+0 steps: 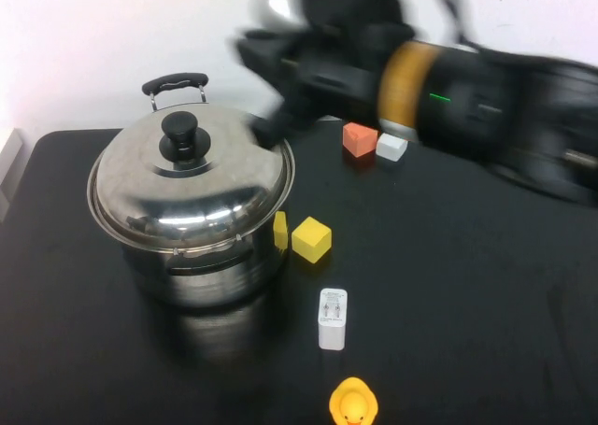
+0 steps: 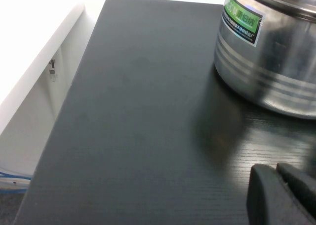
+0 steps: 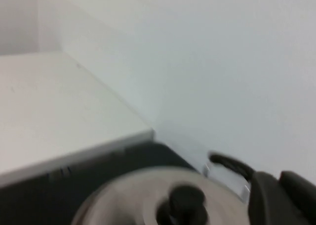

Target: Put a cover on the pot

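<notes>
The steel pot (image 1: pixel 201 276) stands at the table's left with its steel lid (image 1: pixel 215 177) resting on it, black knob (image 1: pixel 180 135) on top. My right gripper (image 1: pixel 269 126) is blurred with motion just above the lid's back right edge, apart from the knob and empty. In the right wrist view its fingers (image 3: pixel 266 195) are together, with the lid (image 3: pixel 128 195) and knob (image 3: pixel 181 204) below. My left gripper (image 2: pixel 276 178) is shut and empty, above the table well in front of the pot. It is out of the high view.
A yellow cube (image 1: pixel 311 239) sits right of the pot. An orange block (image 1: pixel 359 139) and a white block (image 1: pixel 391 147) lie behind. A white charger (image 1: pixel 333 318) and a yellow duck (image 1: pixel 353 403) are near the front. The table's left edge (image 2: pixel 64 111) is close.
</notes>
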